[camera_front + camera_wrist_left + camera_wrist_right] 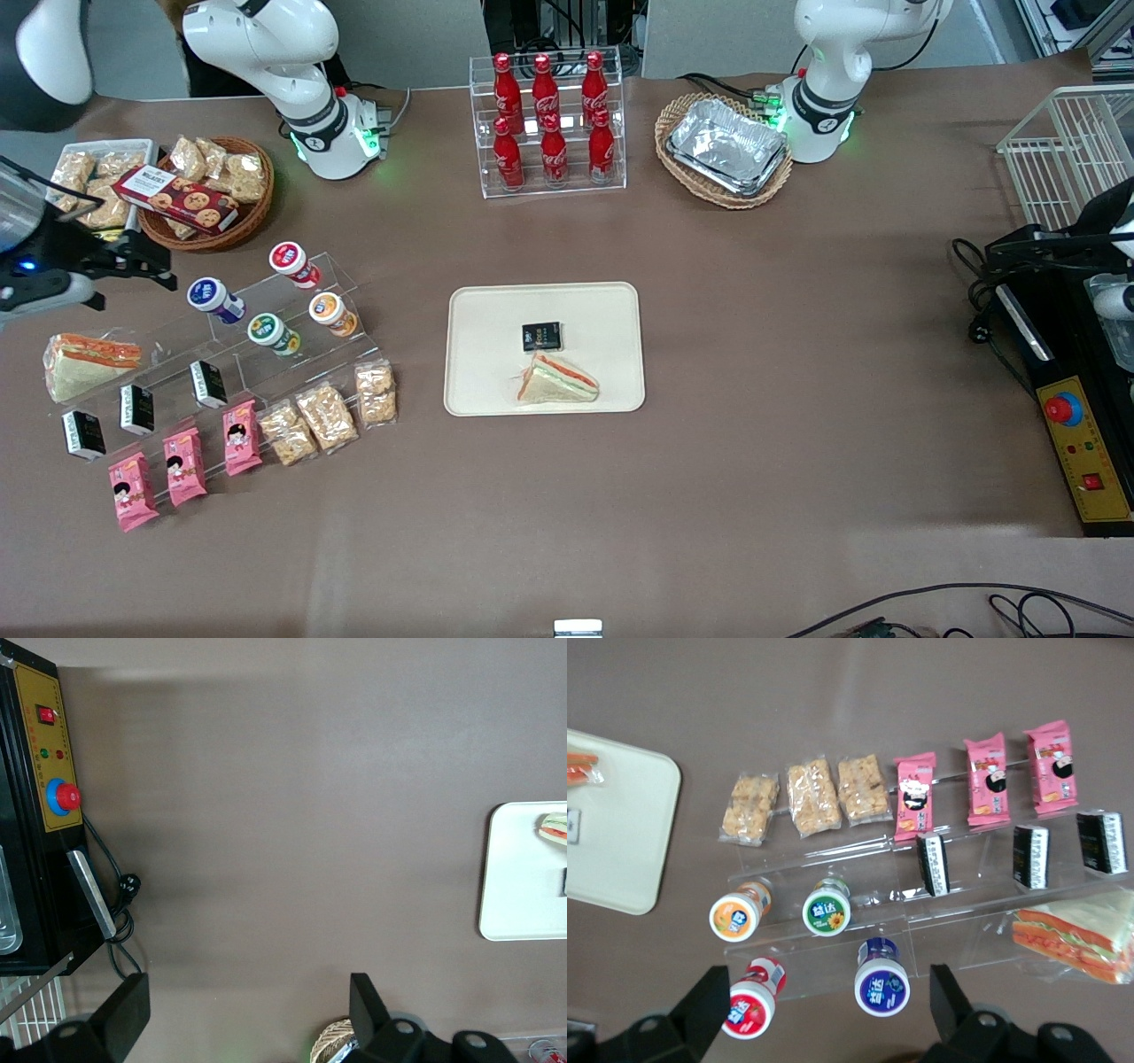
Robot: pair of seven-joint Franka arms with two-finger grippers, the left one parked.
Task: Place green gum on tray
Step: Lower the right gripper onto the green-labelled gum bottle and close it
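Gripper point(133, 257) open, holding nothing, upper left of front frame, above shelf point(266, 341). Your green gum point(273, 333) sits on shelf, nearer camera and toward tray point(469, 354); lid faces up-forward.

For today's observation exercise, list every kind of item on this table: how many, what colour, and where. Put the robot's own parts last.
Green gum: 1, white jar, green lid; on clear tiered stand.
Other gum jars: 3, blue, red and orange lids; same stand.
Tray: 1, cream; mid-table.
Sandwiches: 2; one on tray, one by stand.
Black packets: 4; one on tray, three on stand.
Pink snack packs: 3; nearest the camera on stand.
Cereal bars: 3, tan; beside pink packs.
Cola bottles: 6, red; clear rack.
Foil trays: silver stack; wicker basket.
Gripper: open, above stand's end, holding nothing.
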